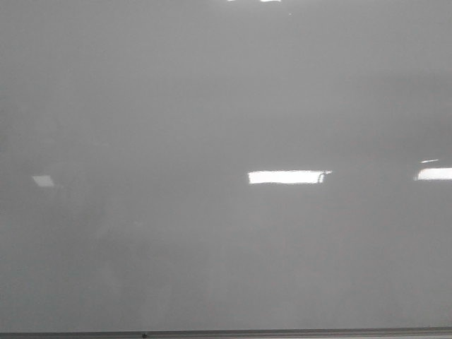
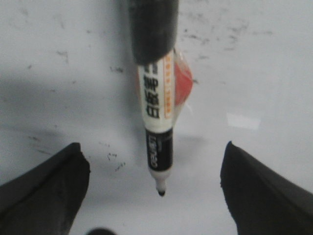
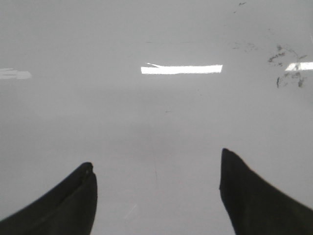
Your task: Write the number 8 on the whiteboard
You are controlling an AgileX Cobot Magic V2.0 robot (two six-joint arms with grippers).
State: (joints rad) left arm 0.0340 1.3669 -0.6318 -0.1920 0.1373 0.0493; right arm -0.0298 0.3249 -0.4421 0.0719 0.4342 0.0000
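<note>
The whiteboard fills the front view, pale grey and glossy with bright light reflections; no number 8 shows on it in any view. Neither gripper shows in the front view. In the left wrist view my left gripper is open, its fingers wide apart over the board. A white and black marker lies between and ahead of them, untouched, with its bare black tip pointing toward the wrist. My right gripper is open and empty over bare board.
A thin dark edge strip runs along the board's near side. An orange-red patch sits against the marker. Faint black smudges mark the board in the left wrist view and in the right wrist view.
</note>
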